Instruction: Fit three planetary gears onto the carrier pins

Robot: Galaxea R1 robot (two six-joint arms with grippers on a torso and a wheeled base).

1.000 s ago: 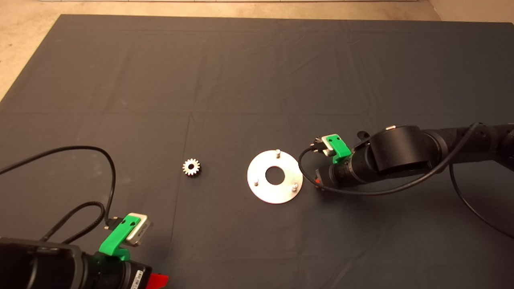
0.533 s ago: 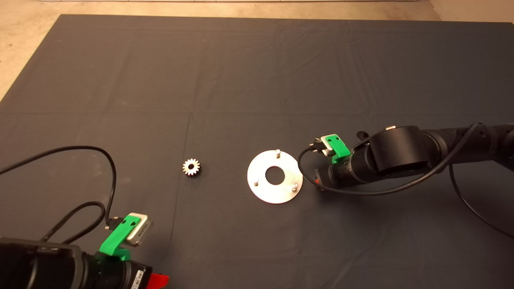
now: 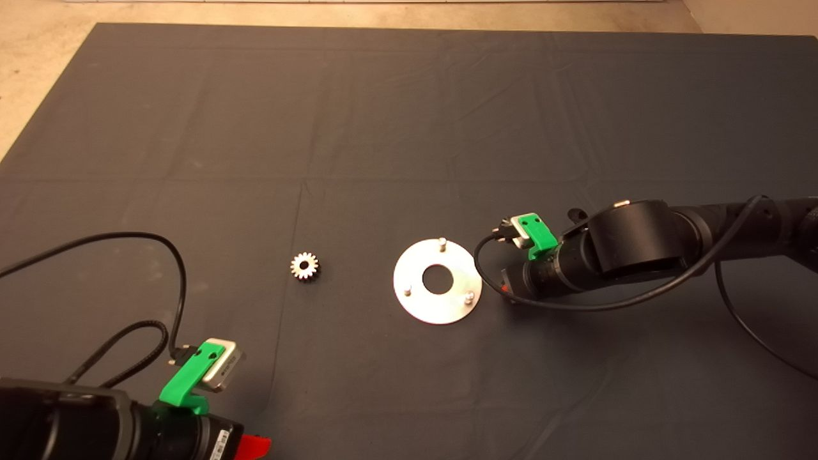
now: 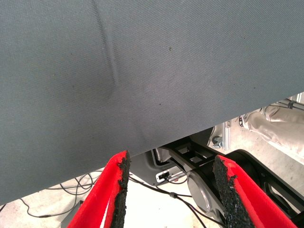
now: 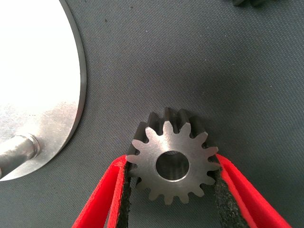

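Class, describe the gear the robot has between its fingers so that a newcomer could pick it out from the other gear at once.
Start at the round silver disc near the middle of the dark mat. Just off its rim, on the side where the right gripper reaches in, lies a small toothed steel gear. Unlike the lone gear on the disc's other side, this one sits between two red fingers.

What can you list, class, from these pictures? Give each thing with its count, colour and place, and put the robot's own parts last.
Planetary gears: two fully seen, dark silver; one lying on the mat left of the disc, one between the right gripper's pads beside the disc; part of a dark toothed piece at the right wrist view's edge.
Disc: one, silver, mid-mat.
Carrier pins: three, silver, upright, all bare.
Mat: one, dark grey.
Left gripper: open, parked at the lower left edge.
Right gripper: closed on a gear.
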